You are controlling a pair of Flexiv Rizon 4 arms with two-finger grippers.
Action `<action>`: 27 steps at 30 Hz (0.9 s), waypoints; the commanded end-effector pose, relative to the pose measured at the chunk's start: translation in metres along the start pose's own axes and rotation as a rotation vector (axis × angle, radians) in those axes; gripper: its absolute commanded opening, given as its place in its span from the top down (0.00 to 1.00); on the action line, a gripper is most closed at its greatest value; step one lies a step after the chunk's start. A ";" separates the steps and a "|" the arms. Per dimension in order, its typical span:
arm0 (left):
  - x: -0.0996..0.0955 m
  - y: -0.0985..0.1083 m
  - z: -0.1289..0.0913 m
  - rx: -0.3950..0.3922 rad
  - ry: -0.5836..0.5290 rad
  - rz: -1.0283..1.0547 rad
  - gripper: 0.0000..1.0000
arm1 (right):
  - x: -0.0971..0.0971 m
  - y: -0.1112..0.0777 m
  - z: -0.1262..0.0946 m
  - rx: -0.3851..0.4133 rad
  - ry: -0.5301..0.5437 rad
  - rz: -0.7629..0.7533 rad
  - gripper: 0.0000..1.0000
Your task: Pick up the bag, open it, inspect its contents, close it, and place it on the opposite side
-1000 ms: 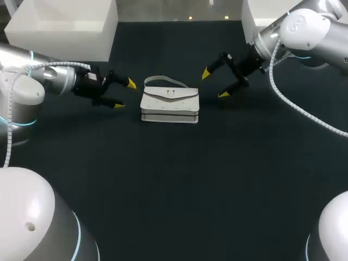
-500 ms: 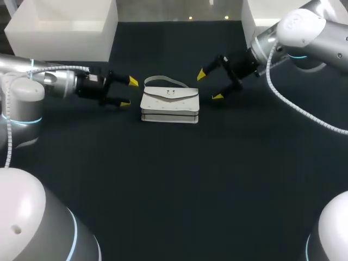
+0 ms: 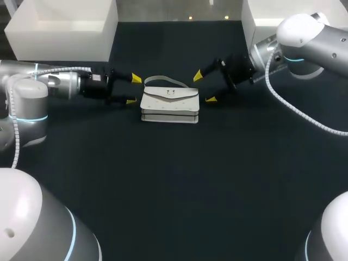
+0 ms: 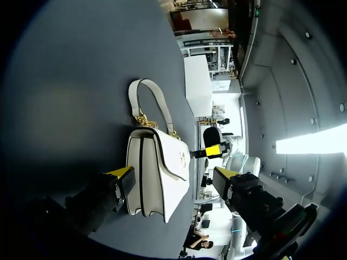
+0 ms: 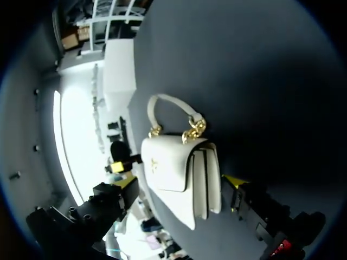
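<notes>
Pick-up is in hand, I judge: left gripper (image 3: 133, 90) and right gripper (image 3: 204, 88), both open, flank the white bag (image 3: 169, 103) without touching; next, close in and clamp its ends

White bag (image 3: 169, 103): set on the dark table (image 3: 174, 179), flap shut, handle arched at the far side. Left gripper (image 3: 133, 90): fingers spread, just beside the bag's left end. Right gripper (image 3: 204, 88): fingers spread, just beside its right end.

Bag (image 3: 169, 103): white, with gold chain links (image 5: 192, 130). Worktop (image 3: 174, 179): plain dark. Left claw (image 3: 133, 90) and right claw (image 3: 204, 87): black, yellow tips.
</notes>
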State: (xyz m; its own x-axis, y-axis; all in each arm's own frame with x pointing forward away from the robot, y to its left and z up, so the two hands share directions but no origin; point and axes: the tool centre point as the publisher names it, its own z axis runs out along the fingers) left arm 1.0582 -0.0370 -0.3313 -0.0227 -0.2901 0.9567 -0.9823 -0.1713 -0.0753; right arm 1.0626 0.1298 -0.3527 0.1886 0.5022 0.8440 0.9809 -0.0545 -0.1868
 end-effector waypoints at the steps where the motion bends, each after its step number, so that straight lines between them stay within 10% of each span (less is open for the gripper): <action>1: -0.001 -0.005 0.005 -0.009 0.017 0.007 0.00 | -0.002 0.008 0.006 0.041 0.030 -0.004 0.00; 20: -0.001 -0.005 0.026 -0.028 0.055 -0.036 0.26 | 0.002 0.006 0.021 0.074 0.079 -0.007 0.02; 27: -0.001 -0.006 0.029 -0.028 0.067 -0.040 0.42 | 0.008 0.006 0.023 0.077 0.090 -0.016 0.21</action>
State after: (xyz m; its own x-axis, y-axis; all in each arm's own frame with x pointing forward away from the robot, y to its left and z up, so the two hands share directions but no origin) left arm 1.0664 -0.0627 -0.3365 0.0078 -0.2299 0.9732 -0.9870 -0.1582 -0.0295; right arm 1.0641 0.1515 -0.3581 0.1810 0.4258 0.8865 0.9793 0.0056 -0.2026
